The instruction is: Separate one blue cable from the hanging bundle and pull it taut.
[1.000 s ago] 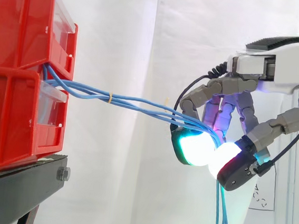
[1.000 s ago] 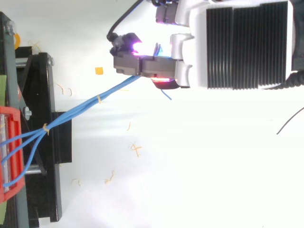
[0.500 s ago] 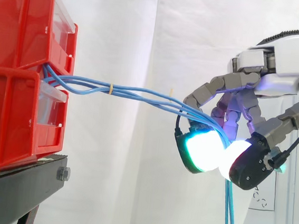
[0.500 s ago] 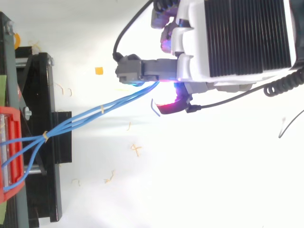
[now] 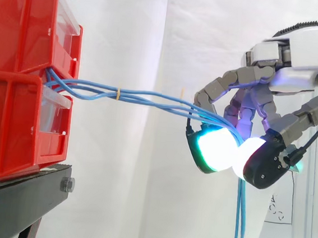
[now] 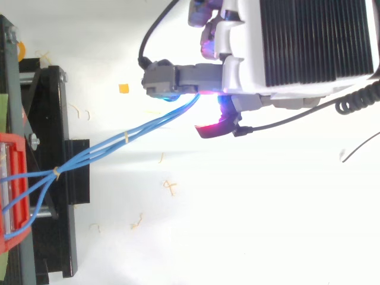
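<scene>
Several blue cables [image 5: 149, 100] come out between the two stacked red bins [image 5: 16, 77] and run almost level to the right, tied with yellow bands [image 5: 117, 94]. My hand [image 5: 290, 72] reaches in from the right with its fingers curled down around the bundle. The glowing green and white fingertips [image 5: 215, 150] pinch the cables where they bend. Below the pads the cables hang straight down [image 5: 240, 222]. From above, the blue cables [image 6: 119, 141] fan out at the bin [image 6: 12, 184] and gather under my hand [image 6: 297, 47].
The bins stand on a black stand [image 5: 22, 196] at the left, before a white curtain. Seen from above, small yellow scraps [image 6: 170, 187] and an orange piece [image 6: 123, 88] lie on the white floor. A thin dark wire [image 6: 356, 151] lies at the right.
My hand has risen a little with the cables in it. The span from the bins now runs flatter and straighter.
</scene>
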